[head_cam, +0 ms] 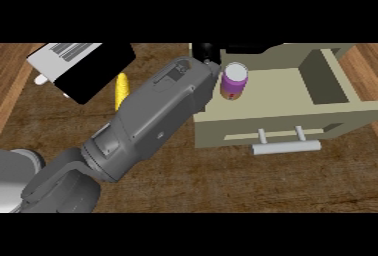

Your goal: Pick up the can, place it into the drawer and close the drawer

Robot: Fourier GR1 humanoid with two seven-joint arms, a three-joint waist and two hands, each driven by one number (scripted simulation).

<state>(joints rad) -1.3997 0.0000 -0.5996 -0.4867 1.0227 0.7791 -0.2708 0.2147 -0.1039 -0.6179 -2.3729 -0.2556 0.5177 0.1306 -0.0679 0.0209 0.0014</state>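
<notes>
the purple can with a white lid (235,83) stands upright inside the open beige drawer (280,107), near its left side, towards the front. the left hand (207,51) shows only as a black tip past the grey forearm (159,107), just beside the can; whether it is open or closed cannot be told. a yellow corn cob (121,90) lies on the wooden counter (221,180).

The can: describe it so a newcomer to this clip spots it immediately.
Find the beige drawer pulled open at the counter's right. At its left end, beside the grey forearm, the can stands upright. It alone is purple with a white top; the yellow object lies outside.
</notes>
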